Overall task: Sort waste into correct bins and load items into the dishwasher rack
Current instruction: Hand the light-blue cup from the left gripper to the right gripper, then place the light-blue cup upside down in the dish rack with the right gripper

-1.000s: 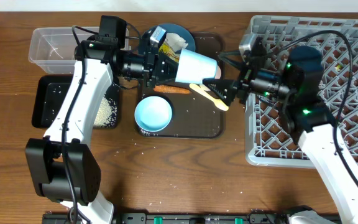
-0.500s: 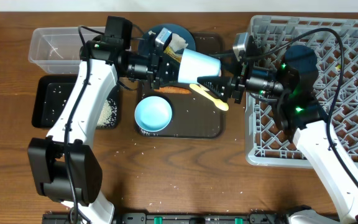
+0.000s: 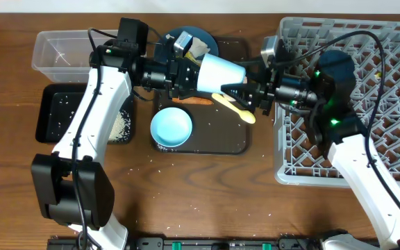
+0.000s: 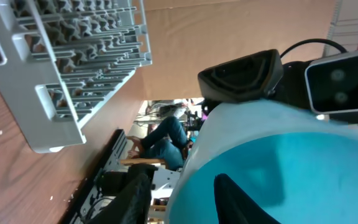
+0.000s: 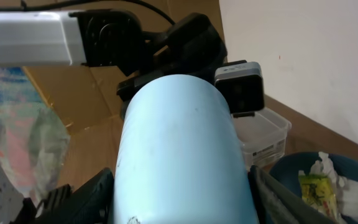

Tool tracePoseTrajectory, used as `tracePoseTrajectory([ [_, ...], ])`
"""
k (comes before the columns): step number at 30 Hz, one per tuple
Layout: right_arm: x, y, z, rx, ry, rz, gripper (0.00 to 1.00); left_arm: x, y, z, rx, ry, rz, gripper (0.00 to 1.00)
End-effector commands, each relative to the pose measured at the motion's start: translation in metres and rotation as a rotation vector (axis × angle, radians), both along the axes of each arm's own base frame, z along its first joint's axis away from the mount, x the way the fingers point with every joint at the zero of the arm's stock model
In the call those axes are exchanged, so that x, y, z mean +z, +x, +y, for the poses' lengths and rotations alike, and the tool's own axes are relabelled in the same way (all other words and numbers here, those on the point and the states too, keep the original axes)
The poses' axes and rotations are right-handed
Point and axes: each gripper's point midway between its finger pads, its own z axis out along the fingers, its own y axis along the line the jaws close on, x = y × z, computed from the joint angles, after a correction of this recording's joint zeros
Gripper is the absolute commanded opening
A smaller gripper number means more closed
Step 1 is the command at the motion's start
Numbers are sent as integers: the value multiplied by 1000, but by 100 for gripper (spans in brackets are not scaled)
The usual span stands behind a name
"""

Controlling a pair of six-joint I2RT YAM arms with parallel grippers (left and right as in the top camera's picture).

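One cup [image 3: 217, 73] is midair. The right gripper [image 5: 179, 199] clasps its body; the left gripper [image 4: 188, 199] straddles its rim, grip unclear.

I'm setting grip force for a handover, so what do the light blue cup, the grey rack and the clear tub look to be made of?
The light blue cup is probably plastic: smooth, opaque wall with a soft sheen. The dishwasher rack looks like moulded matte grey plastic, judging by its uniform lattice and pegs. The clear tub seems to be thin glossy transparent plastic; the table shows through it.
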Motion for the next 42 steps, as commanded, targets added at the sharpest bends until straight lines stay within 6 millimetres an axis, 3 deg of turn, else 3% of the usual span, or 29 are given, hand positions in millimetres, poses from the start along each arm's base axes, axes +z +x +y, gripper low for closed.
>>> tracePoseTrajectory([
  [1,11,11,-18,-58,30,45,41,-8,6,2,30,68,-30,38],
  [7,10,41,-76,-265,59,156,46,-41,21,12,109,264,-61,40],
  [13,-25,59,-148,-612,-19,325,47,-78,37,32,205,511,-85,41],
  [17,-43,55,-181,-799,-100,406,47,-94,44,46,249,637,-96,41],
  [25,-69,24,-232,-1102,-354,572,45,-124,54,82,332,896,-115,41],
  [30,-72,2,-247,-1173,-471,645,42,-135,55,95,355,983,-116,41],
  [33,-74,-6,-246,-1169,-516,671,41,-139,54,99,358,1005,-113,41],
  [36,-87,-7,-237,-1130,-568,702,41,-141,54,102,362,1025,-112,41],
  [42,-131,-8,-221,-1059,-725,814,43,-144,51,107,362,1059,-100,41],
])
